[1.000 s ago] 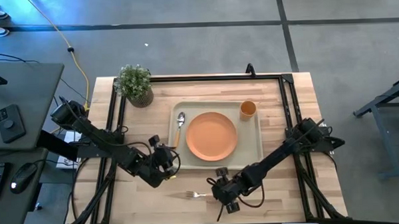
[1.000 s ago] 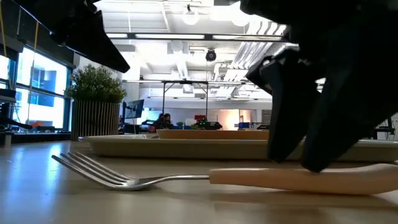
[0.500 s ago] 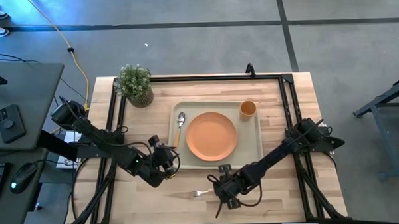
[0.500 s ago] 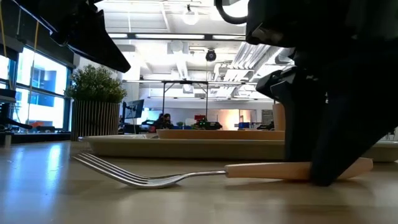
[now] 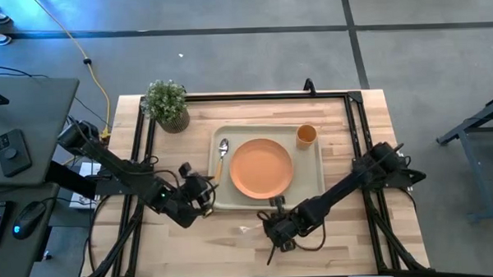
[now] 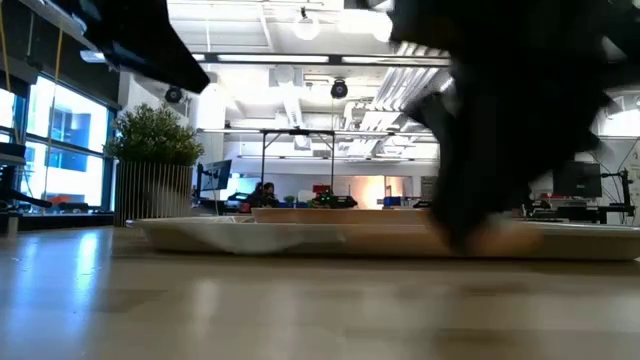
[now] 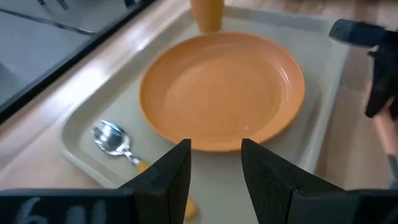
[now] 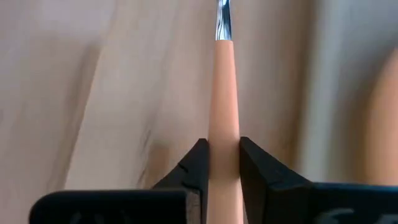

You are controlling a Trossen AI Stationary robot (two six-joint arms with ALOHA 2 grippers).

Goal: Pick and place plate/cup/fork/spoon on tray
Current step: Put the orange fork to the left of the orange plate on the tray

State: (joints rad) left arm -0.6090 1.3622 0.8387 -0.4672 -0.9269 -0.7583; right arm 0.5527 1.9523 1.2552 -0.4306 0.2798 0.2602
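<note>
The beige tray (image 5: 320,184) holds the orange plate (image 5: 261,168), the orange cup (image 5: 306,135) in its far right corner, and the spoon (image 5: 223,152) along its left side. My right gripper (image 5: 274,228) is just in front of the tray's near edge, shut on the fork (image 8: 224,93). The fork's tines (image 5: 250,229) point toward the table's left. My left gripper (image 7: 214,174) hovers open over the tray's near left corner, above the spoon (image 7: 115,140). It touches nothing. My right gripper pinches the fork's orange handle (image 8: 224,146) between its two fingers. The handle runs out ahead between the fingertips toward the table's left, with the silver end (image 8: 224,18) farthest off. The low view shows no fork on the tabletop, so it is lifted clear.
A potted plant (image 5: 166,104) stands at the table's far left corner. Black frame rails (image 5: 145,150) run along the table's left, far and right sides. Bare wood lies in front of the tray.
My right gripper has shut on the fork's handle. First the fork slid a little toward the table's right. It then came up off the table and moved a little toward the tray. My left arm has shifted slightly, its gripper still open.
</note>
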